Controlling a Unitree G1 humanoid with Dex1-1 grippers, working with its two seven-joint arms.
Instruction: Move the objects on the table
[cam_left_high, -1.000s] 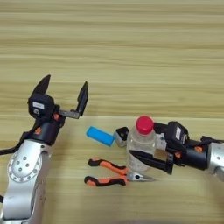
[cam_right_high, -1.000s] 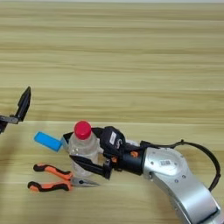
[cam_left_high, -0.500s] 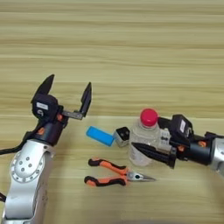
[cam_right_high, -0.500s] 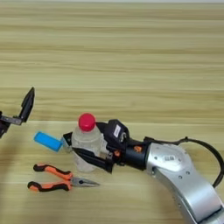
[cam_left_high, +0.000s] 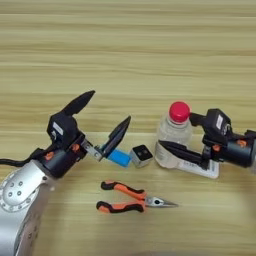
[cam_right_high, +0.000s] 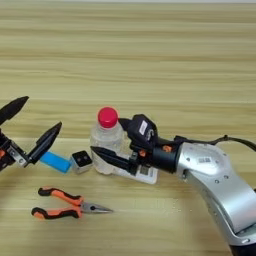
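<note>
The clear plastic bottle with the red cap (cam_right_high: 105, 141) stands upright between the two black fingers of the right gripper (cam_right_high: 111, 142), which reaches in from the robot's right: one finger runs along the near side of the bottle's middle, the other lies behind the shoulder. The fingers bracket the body around its middle, probably so the bottle stays vertical while carried or slid, but whether they actually press on it or merely flank it cannot be told. Directly under this gripper's fingers, partly covered by the bottle, lies the flat white remote control (cam_right_high: 142, 174); it seems to be simply in the way, not held.

Just beyond the right gripper's fingertips, toward the robot's left, sits the small black cube (cam_left_high: 141, 155), close beside the bottle but apart from it. Next to the cube lies the flat blue block (cam_left_high: 119, 157), and the lower fingertip of the left gripper (cam_left_high: 103, 120) is well above the table. That gripper's fingers are spread wide with nothing between them, a stance that suggests an approach to the block, not a grip.

Nearer the robot than both grippers, the orange-and-black-handled pliers (cam_left_high: 126, 196) lie flat, untouched, jaws pointing toward the robot's right. All of it rests on the light-brown wooden table (cam_left_high: 150, 60).
</note>
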